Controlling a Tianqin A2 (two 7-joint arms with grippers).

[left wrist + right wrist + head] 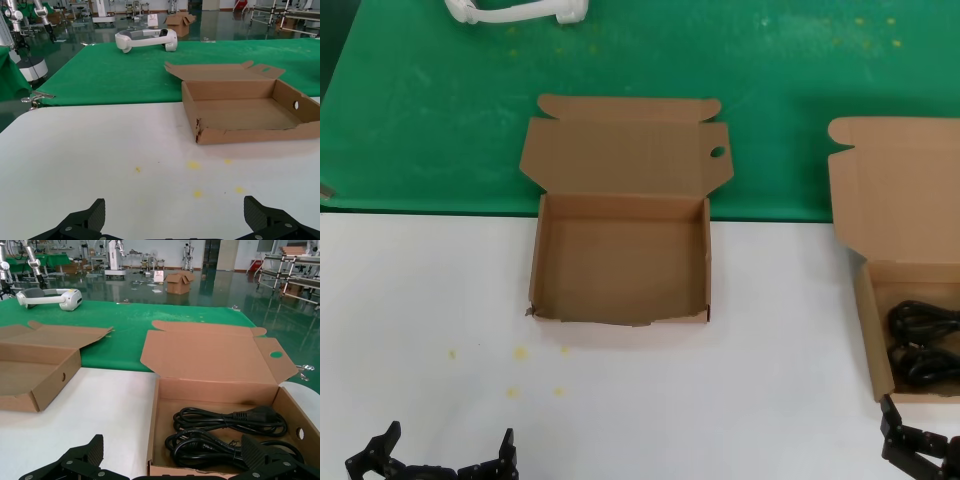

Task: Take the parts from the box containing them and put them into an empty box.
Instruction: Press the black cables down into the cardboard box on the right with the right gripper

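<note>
The empty box (620, 265) lies open mid-table, with a small round hole in its raised lid; it also shows in the left wrist view (240, 112) and the right wrist view (30, 375). The box containing the parts (872, 335) stands at the right edge with its lid up, and shows in the right wrist view (215, 390). Coiled black cables (925, 345) lie inside it (225, 432). My right gripper (172, 445) is open, just before that box's front wall (920, 445). My left gripper (448, 437) is open and empty, low at the near left (175, 210).
A green cloth (420, 100) covers the far half of the table behind both boxes. A white headset (515, 10) lies on it at the back. The white tabletop (420, 300) has a few small yellow spots (520, 352) near the left gripper.
</note>
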